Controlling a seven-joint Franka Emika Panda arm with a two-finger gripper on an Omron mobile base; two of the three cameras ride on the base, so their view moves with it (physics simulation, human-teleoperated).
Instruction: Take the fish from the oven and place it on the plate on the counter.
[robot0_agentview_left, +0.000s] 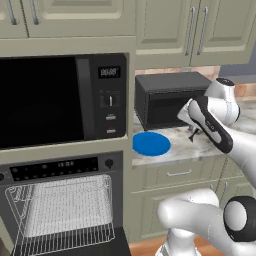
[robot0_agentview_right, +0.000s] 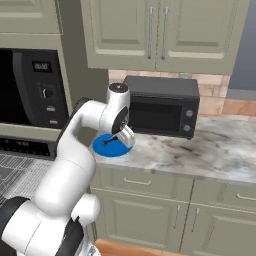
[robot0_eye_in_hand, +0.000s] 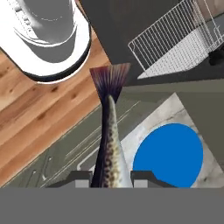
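Fish held beside plate.
Gripper (robot0_eye_in_hand: 111, 178) clamped on fish (robot0_eye_in_hand: 110, 144) (tail pointing away from hand), hanging over the counter (robot0_agentview_right: 200, 150) edge just beside the plate (robot0_eye_in_hand: 168, 155).

glossy white arm (robot0_agentview_right: 75, 150), dark joints

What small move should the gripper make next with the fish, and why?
Probably shift a little further over the plate before lowering. The gripper is shut on the fish, which in the hand view hangs beside the plate, over the counter edge.
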